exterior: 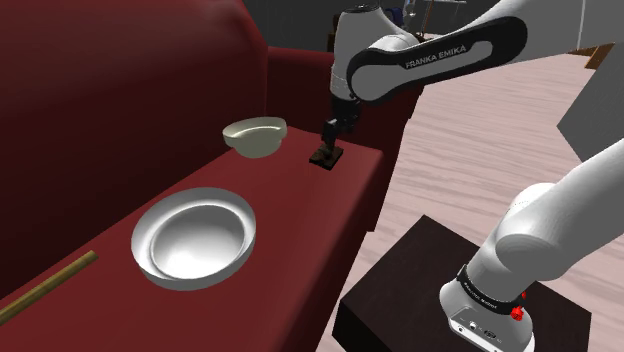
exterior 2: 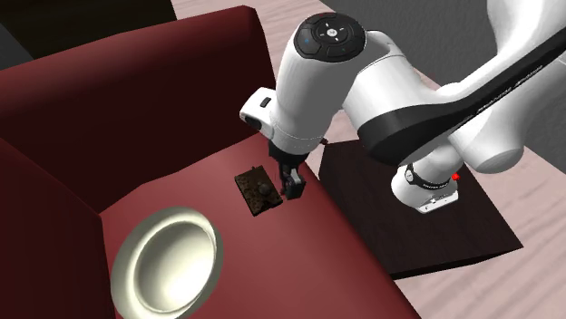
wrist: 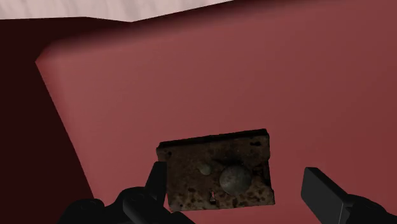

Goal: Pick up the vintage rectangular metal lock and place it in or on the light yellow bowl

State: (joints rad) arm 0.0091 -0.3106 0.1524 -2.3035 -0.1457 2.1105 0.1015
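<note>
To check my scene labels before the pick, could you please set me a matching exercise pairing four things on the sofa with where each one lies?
Things:
1. rusty lock
2. pale yellow bowl
3. large silvery bowl
4. tan stick

Places:
A. at the shoulder view's lower left edge
B. between the fingers of the open pincer
C. close to the sofa backrest, left of the lock in the shoulder view
D. between the stick and the pale bowl

Pairs: 1-B, 2-C, 3-D, 4-A.
</note>
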